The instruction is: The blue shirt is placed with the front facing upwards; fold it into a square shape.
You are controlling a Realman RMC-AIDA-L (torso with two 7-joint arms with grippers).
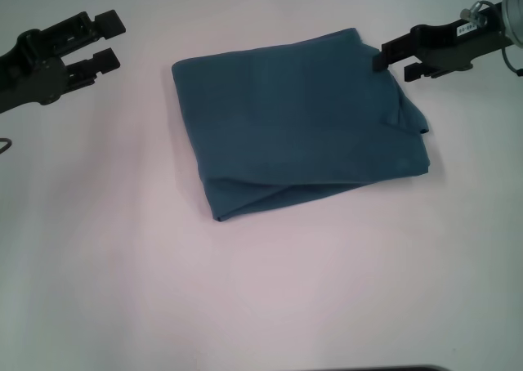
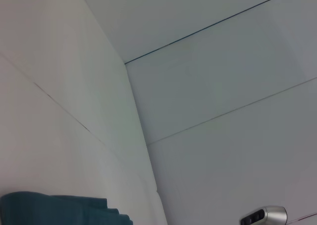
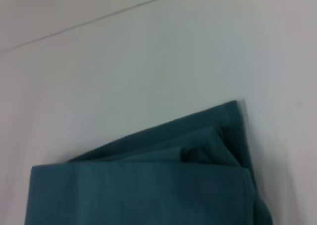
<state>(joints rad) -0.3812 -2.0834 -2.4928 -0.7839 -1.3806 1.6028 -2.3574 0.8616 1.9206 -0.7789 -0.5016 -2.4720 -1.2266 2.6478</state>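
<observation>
Oddly, blue shirt [image 1: 298, 122] folded, print hidden.

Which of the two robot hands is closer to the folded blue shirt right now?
The right hand, its tips at the far right corner of the folded teal-blue cotton shirt. The left hand sits open, well clear of it.

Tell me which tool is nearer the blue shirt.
Right. The right tool is at the blue shirt's far right corner, open; the left tool is open, off its left side, clearly apart.
</observation>
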